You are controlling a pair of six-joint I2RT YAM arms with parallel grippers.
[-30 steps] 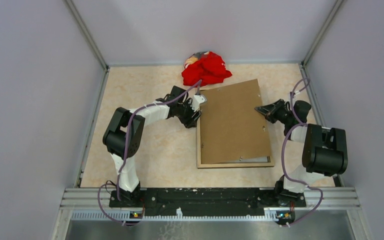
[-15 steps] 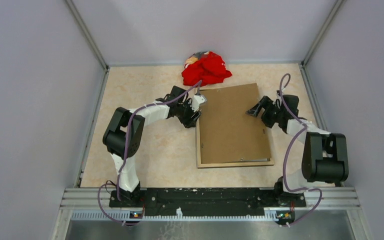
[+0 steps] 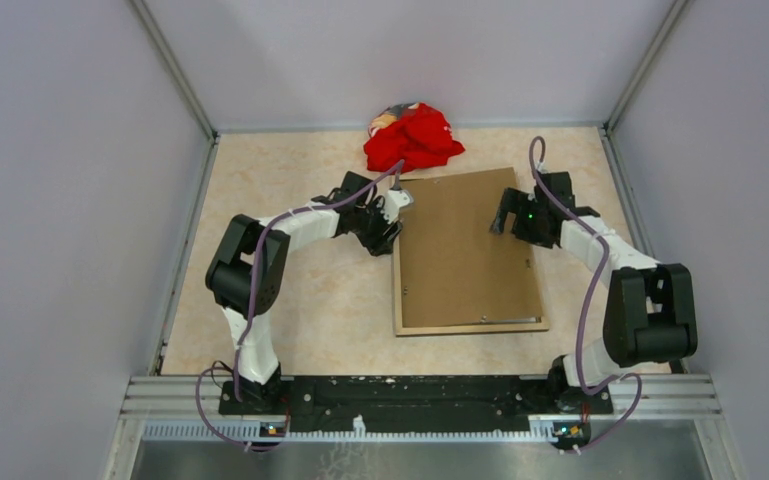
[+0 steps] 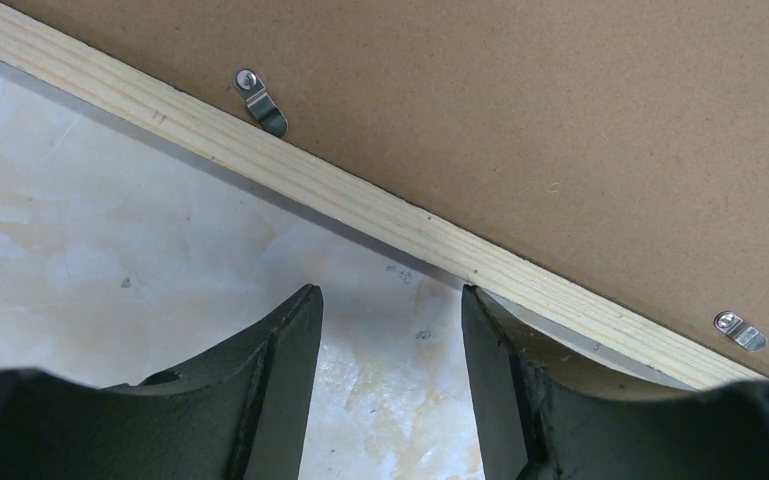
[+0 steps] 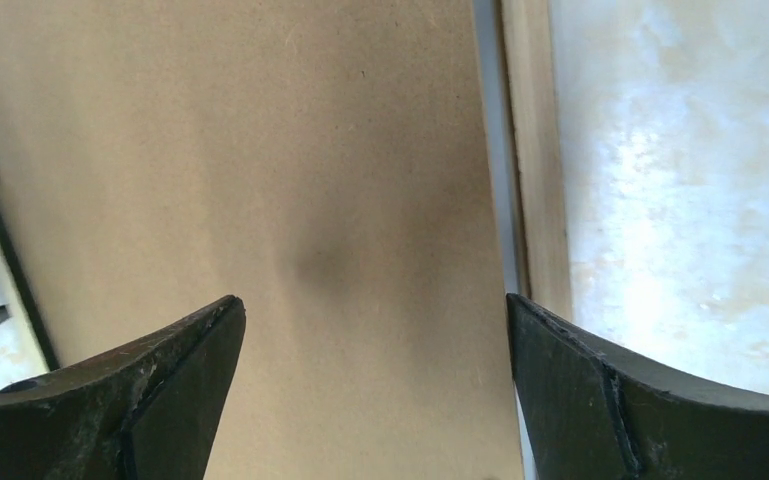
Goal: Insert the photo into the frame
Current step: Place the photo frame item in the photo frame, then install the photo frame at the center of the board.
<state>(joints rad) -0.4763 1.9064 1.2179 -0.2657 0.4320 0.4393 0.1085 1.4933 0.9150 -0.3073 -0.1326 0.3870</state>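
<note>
The frame (image 3: 470, 328) lies back-up on the table, its pale wood rim (image 4: 360, 195) showing. A brown hardboard backing sheet (image 3: 465, 250) lies slightly tilted on it, its far right corner still up over the rim, and hides the photo. My left gripper (image 3: 394, 225) sits low at the frame's left rim near the far corner. It is open with only table between its fingers (image 4: 285, 350), the right one against the rim's outer side. My right gripper (image 3: 505, 218) hovers wide open over the backing (image 5: 310, 200) near the frame's right rim (image 5: 535, 150), holding nothing.
A crumpled red cloth (image 3: 412, 138) lies at the back of the table, just beyond the frame's far edge. Small metal turn clips (image 4: 260, 100) sit along the frame's inner side. Grey walls enclose the table on three sides.
The right gripper has opened and let go of the backing's right edge. The sheet dropped lower onto the frame but is still slightly tilted, and the gripper came down and moved over it. The left arm stayed put.
</note>
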